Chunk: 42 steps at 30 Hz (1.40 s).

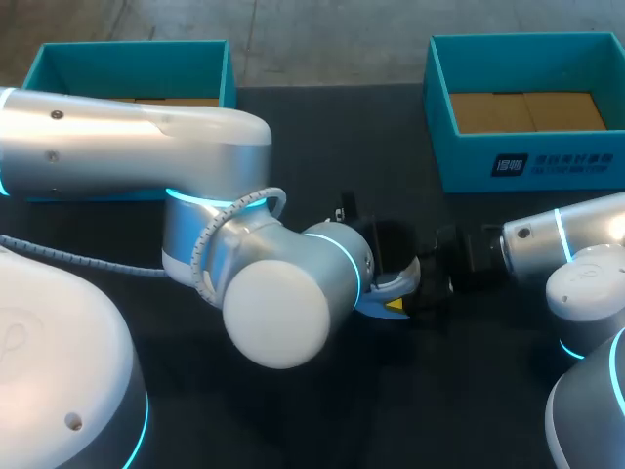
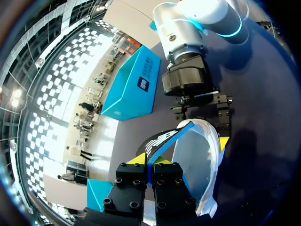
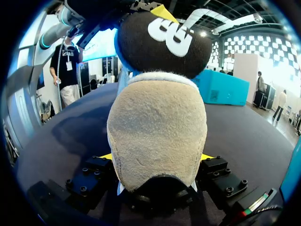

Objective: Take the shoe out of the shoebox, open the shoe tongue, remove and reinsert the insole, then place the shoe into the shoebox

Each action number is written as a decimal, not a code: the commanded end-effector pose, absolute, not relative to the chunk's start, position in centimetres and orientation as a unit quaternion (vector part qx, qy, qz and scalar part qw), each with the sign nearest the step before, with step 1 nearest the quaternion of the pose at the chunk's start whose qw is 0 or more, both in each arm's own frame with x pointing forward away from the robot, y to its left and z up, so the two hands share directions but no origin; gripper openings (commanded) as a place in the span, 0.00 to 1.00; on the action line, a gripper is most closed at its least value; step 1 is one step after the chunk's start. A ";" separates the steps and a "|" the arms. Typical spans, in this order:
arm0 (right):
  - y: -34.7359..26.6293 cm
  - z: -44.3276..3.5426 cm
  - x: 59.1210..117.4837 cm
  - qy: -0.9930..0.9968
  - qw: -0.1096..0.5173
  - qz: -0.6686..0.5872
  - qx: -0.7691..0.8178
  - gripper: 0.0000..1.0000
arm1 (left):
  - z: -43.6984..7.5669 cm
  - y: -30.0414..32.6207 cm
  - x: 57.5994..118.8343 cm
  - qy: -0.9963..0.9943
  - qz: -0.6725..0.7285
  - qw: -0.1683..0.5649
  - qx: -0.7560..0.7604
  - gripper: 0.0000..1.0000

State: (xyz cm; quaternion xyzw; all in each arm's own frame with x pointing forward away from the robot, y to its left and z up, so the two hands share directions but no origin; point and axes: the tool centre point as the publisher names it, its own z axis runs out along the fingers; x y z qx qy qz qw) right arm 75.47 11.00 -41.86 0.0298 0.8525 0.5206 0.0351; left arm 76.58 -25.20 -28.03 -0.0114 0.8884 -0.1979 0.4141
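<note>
The shoe (image 3: pixel 157 127) has a beige suede heel, a white lining (image 2: pixel 195 160) and a black insole (image 3: pixel 164 42) with a white logo. It hangs low over the table's middle between both arms; the head view shows only a pale curve of the shoe (image 1: pixel 400 281). My right gripper (image 3: pixel 155 157) grips the heel, one yellow tip on each side. My left gripper (image 2: pixel 149 160) is shut on the insole (image 2: pixel 162 139) and holds it raised away from the shoe's opening. My left gripper (image 1: pixel 394 308) sits partly behind its own arm, facing my right gripper (image 1: pixel 439 283).
Two teal shoeboxes stand at the back of the dark table: one at the left (image 1: pixel 132 68), one at the right (image 1: pixel 527 107), both open with brown cardboard floors. My left arm's bulky links cover the table's left and middle.
</note>
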 end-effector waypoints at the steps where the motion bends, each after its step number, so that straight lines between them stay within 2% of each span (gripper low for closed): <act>1: 11.2 -41.9 75.5 0.853 0.036 0.519 0.030 0.00 | -26.7 -24.4 76.3 0.886 -0.215 0.410 -0.016 0.00; 22: 11.2 -41.9 75.5 0.853 0.036 0.519 0.030 0.00 | -21.9 -25.7 75.6 0.885 -0.314 0.343 -0.020 0.00; 42: 11.2 -41.9 75.5 0.853 0.036 0.519 0.030 0.00 | -16.4 -28.1 75.1 0.876 -0.430 0.217 0.025 0.00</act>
